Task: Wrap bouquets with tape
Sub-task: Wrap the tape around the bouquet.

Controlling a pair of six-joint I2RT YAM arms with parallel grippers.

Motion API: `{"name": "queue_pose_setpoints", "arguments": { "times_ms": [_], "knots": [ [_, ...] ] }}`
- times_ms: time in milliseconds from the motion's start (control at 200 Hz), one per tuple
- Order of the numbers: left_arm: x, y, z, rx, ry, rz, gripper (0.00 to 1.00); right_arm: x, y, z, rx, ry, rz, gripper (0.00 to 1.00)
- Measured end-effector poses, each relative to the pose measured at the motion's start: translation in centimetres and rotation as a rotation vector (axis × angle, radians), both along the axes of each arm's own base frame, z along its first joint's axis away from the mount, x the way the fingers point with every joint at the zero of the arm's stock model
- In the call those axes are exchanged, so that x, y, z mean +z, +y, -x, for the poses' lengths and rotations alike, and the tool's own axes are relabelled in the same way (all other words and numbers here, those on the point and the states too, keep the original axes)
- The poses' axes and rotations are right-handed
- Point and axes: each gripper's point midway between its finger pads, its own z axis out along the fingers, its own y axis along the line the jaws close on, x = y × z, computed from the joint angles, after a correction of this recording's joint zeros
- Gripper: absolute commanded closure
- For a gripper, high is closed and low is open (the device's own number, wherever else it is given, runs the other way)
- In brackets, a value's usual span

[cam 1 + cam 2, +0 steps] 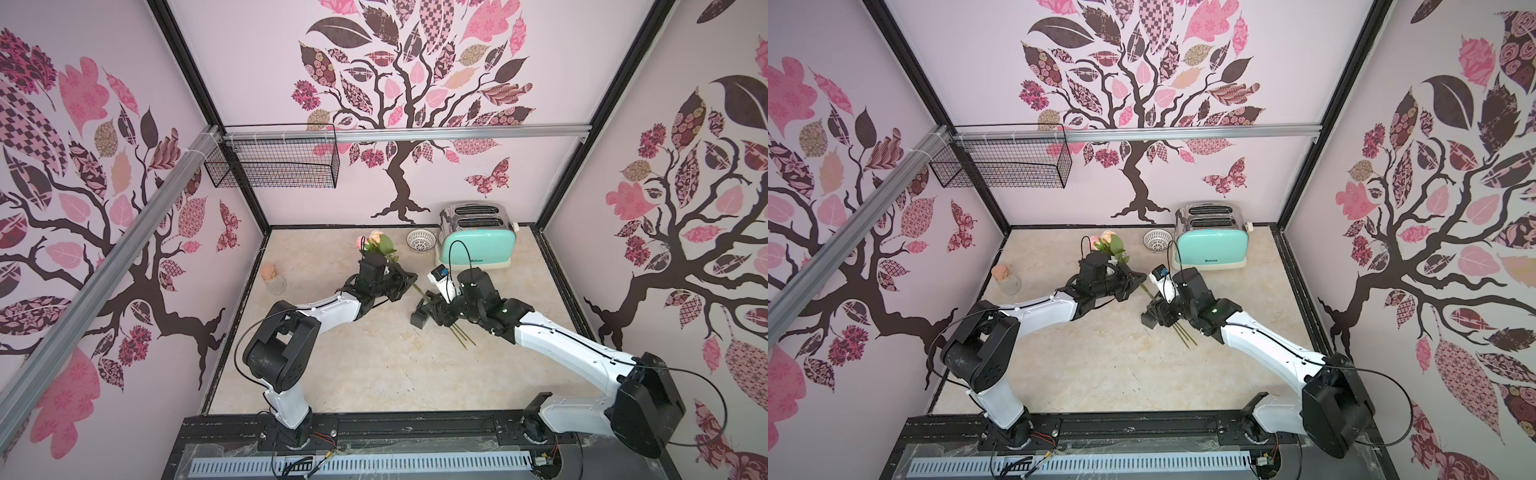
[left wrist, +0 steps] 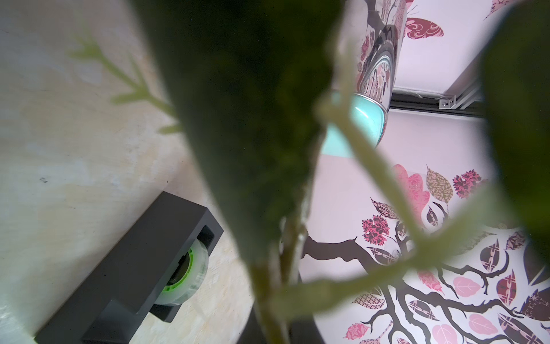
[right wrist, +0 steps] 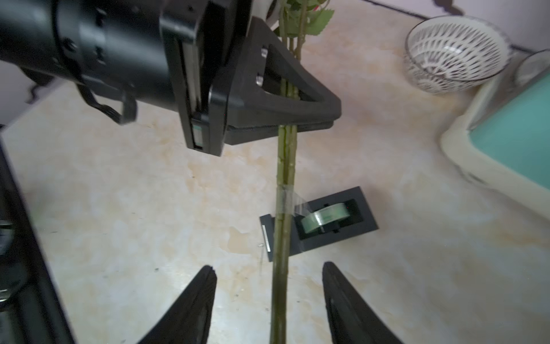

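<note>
- The pale marbled table (image 1: 332,374) carries everything; a mint toaster (image 1: 478,249) stands at the back, cut off in the right wrist view.
- The left gripper (image 3: 297,119) is clamped on the bouquet (image 3: 285,166) stems. Blurred leaves block most of the left wrist view.
- The right gripper (image 3: 268,266) is spread wide with a finger on each side of the stems, holding nothing. In both top views its jaws are hard to make out.
- The tape (image 3: 324,219) sits in its black dispenser (image 2: 134,268) on the table, and a clear strip runs up onto the stems.
- A white bowl (image 3: 455,50) is just beside the toaster.
- A corked jar (image 1: 274,278) stands well apart on the left arm's side.

Surface: beige marbled tabletop (image 1: 374,374)
Back: mint toaster (image 1: 478,247), patterned bowl (image 1: 421,241)
Left: corked glass jar (image 1: 274,281)
Centre: black tape dispenser (image 3: 324,217)
</note>
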Motion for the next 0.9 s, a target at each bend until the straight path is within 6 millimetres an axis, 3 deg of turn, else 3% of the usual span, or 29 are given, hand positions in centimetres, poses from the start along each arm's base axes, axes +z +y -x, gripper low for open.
{"name": "queue_pose_setpoints", "arguments": {
  "times_ms": [175,415,540,630,685,901],
  "knots": [
    [0.0,0.0,0.0,0.000,-0.004,0.000,1.00,-1.7,0.3,0.3,0.027,0.246,-0.145,0.57],
    [-0.1,0.0,0.1,-0.004,-0.003,-0.002,1.00,-2.8,0.2,0.9,0.037,0.348,-0.168,1.00],
    [-0.2,0.0,0.0,0.002,-0.004,-0.008,1.00,-3.2,-0.2,0.4,0.032,0.322,-0.125,1.00],
    [-0.1,0.2,-0.1,0.010,-0.008,-0.008,0.75,-3.2,-0.1,0.1,0.036,0.265,-0.070,1.00],
    [0.1,0.2,0.0,0.009,-0.007,-0.008,0.67,-3.4,0.1,0.0,0.040,0.207,-0.011,1.00],
    [0.3,0.6,0.6,0.017,0.032,-0.014,0.65,-3.8,0.9,-0.3,0.054,0.005,0.196,1.00]
  ]
}}
